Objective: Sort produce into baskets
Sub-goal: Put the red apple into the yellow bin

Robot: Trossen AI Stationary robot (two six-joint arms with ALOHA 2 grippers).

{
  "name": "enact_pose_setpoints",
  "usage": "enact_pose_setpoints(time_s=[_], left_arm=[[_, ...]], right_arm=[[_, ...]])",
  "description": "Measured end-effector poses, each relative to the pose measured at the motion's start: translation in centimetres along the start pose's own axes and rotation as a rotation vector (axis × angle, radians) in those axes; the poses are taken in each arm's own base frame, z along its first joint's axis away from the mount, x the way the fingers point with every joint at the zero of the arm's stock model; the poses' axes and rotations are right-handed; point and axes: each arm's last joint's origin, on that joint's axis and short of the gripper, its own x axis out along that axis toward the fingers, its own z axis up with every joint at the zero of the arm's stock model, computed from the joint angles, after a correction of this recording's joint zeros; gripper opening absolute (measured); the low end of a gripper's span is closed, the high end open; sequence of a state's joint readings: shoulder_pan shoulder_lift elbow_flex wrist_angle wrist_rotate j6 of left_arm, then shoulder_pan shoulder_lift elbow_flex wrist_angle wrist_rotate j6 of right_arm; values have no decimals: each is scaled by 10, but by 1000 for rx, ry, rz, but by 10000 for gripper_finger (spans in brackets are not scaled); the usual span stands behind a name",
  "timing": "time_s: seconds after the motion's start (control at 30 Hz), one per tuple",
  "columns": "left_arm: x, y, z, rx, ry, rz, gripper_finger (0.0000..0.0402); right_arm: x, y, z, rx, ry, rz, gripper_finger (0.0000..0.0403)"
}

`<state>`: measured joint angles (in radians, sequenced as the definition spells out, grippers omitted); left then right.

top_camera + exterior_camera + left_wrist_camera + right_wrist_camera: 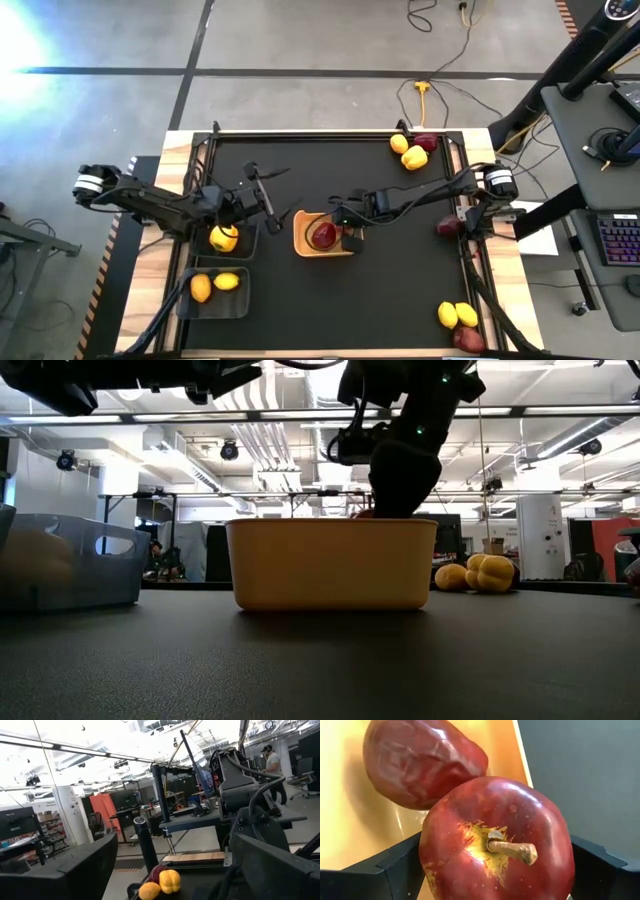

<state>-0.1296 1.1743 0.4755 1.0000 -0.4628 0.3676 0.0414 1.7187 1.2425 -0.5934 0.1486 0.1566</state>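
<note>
The yellow-tan tray (305, 244) stands mid-table, also in the low view (330, 565), with a dark red fruit (420, 762) lying in it. My right gripper (345, 228) reaches into the tray from the right and is shut on a red apple (495, 840). My left gripper (268, 200) hangs open and empty above the table, left of the tray. Two dark bins stand at the left. One (240, 250) holds a yellow pepper (224, 238). The other (215, 305) holds an orange fruit and a lemon. My right gripper pinches the red apple by its two opposite flanks (427, 855) between its two fingers. The stem end (512, 850) faces back toward the wrist. The fingers slant down from the table's right side into the tray. Whether the apple rests on the tray floor I cannot tell.
More produce lies on the mat: a yellow and red group at the far right corner (412, 152), also in the low view (478, 573), a red fruit by the right edge (447, 227), and lemons with a red fruit at the near right corner (460, 322).
</note>
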Motion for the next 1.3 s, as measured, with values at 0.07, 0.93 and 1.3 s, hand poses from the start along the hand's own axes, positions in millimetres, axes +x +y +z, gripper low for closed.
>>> enact_pose_setpoints(time_s=[0.07, 0.93, 1.3], left_arm=[[0, -1, -1, -8, 6, -11, 372], [-1, -3, 0, -4, -19, -89, 372], [-1, -3, -1, -2, -14, -91, 372]], right_arm=[[0, 0, 0, -6, -2, 3, 370], [9, -1, 3, -22, -36, -6, 351], [0, 3, 14, -9, -79, 12, 376]])
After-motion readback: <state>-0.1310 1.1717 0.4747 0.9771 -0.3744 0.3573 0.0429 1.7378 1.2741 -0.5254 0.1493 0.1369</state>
